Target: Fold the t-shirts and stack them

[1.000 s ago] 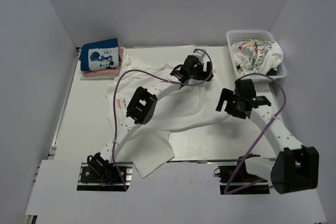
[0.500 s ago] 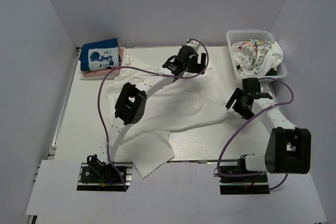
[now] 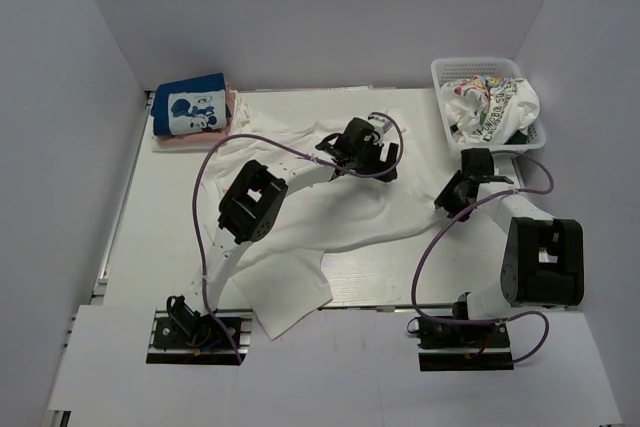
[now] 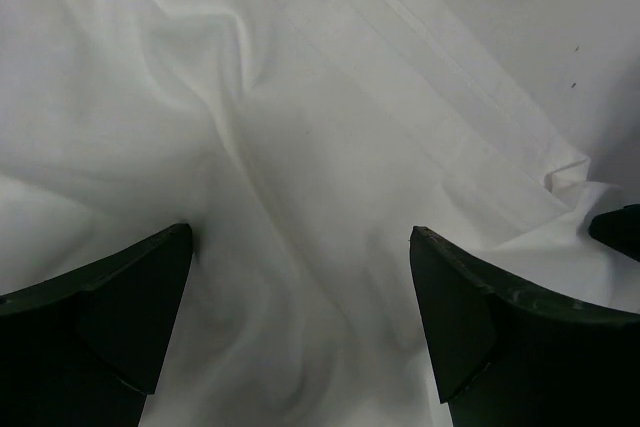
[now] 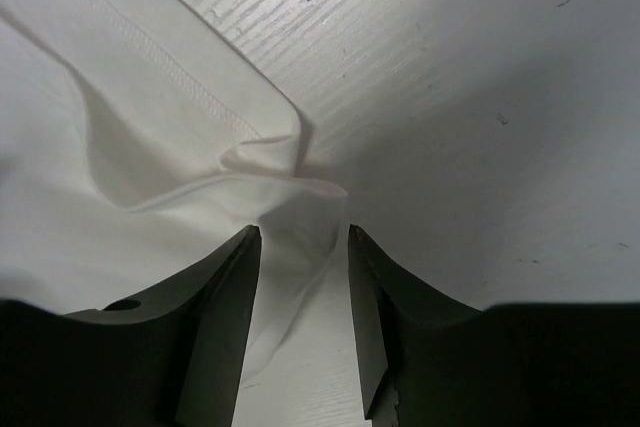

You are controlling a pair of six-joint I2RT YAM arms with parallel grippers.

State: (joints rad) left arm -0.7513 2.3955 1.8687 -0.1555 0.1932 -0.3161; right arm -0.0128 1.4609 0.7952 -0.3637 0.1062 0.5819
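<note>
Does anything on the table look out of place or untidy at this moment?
Yes. The large white t-shirt lies crumpled across the table, and one end reaches past its near edge.

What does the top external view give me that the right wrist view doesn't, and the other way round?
Only top external: the folded blue cartoon-mouse shirt atop the pink shirt, and the white mesh basket holding a printed white shirt. Only right wrist: stitched hem and a bunched corner between the parted fingers of the right gripper. Both: the large plain white t-shirt on the table.
</note>
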